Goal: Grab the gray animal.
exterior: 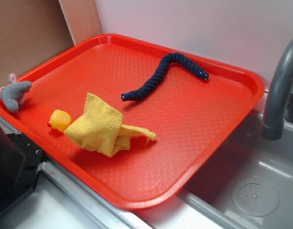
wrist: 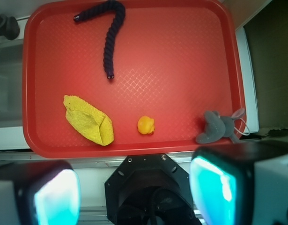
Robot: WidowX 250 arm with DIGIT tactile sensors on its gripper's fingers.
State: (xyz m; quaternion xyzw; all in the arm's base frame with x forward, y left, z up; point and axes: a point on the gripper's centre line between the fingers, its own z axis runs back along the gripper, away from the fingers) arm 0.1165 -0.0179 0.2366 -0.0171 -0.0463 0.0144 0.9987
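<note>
Red tray (wrist: 134, 89) carries everything. Gray animal (wrist: 217, 127) lies at its corner, on the rim, well apart from the yellow duck (wrist: 146, 125). Pincer (wrist: 134, 187) open, holding nothing — best to descend straight over the plush body, jaws straddling it. Both views show sink and faucet (exterior: 278, 90); the pincer itself — wrist view only.

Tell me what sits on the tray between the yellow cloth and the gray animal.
The yellow rubber duck lies between the yellow cloth and the gray animal, clearest in the wrist view. Otherwise that stretch of the red tray is bare.
</note>
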